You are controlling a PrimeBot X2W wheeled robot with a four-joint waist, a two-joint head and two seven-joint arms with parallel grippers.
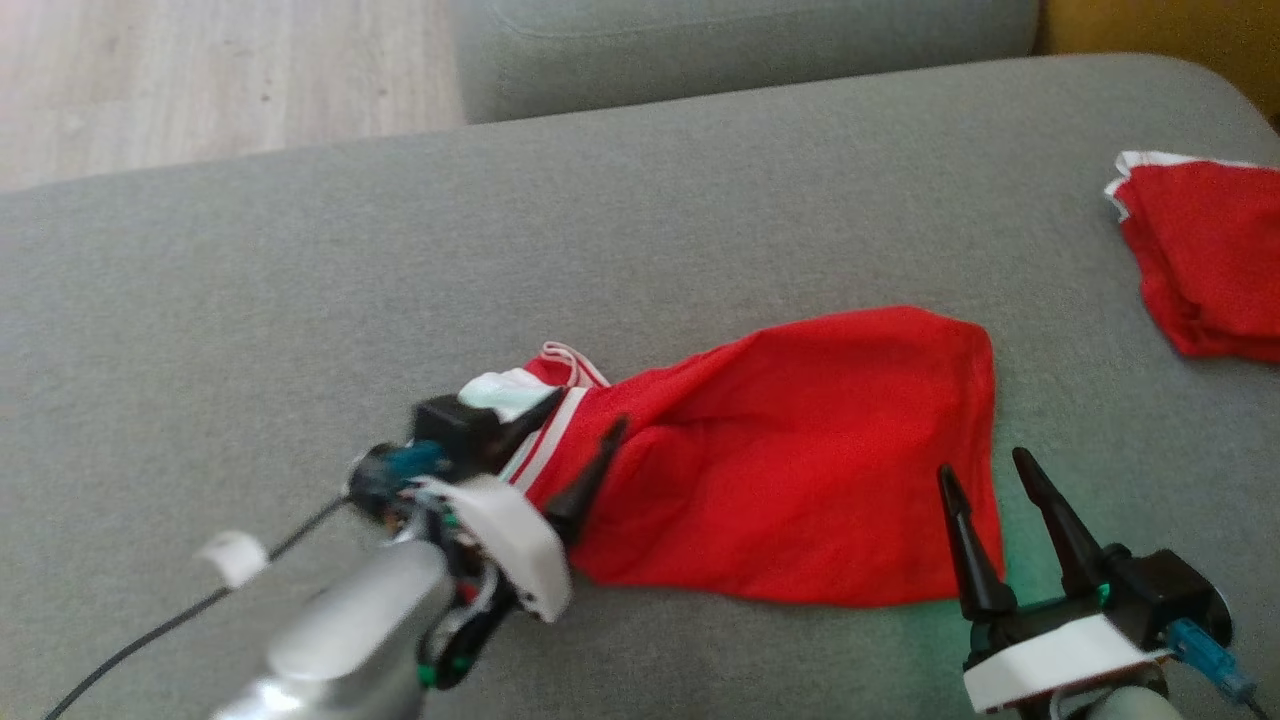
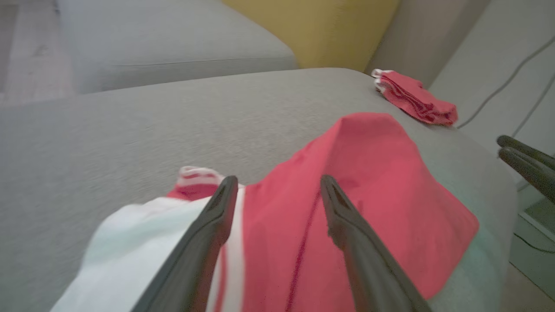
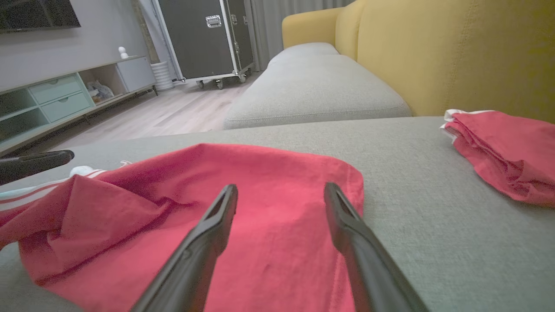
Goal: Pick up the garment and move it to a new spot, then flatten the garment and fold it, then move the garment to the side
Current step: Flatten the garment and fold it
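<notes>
A red garment point(image 1: 800, 460) with a white end and white stripes lies loosely rumpled on the grey sofa cushion point(image 1: 600, 220). My left gripper point(image 1: 583, 405) hovers open over its striped white end, fingers apart with nothing between them; the left wrist view has the garment point(image 2: 347, 186) lying beneath the left gripper point(image 2: 278, 184). My right gripper point(image 1: 985, 468) stands open at the garment's lower right corner. From the right wrist the garment point(image 3: 243, 195) spreads under the right gripper point(image 3: 281, 190).
A second red piece of clothing point(image 1: 1210, 260), folded, sits at the cushion's far right edge. Another grey cushion point(image 1: 740, 40) and a yellow sofa back point(image 3: 455, 56) lie beyond. Wooden floor point(image 1: 200, 80) shows at the upper left.
</notes>
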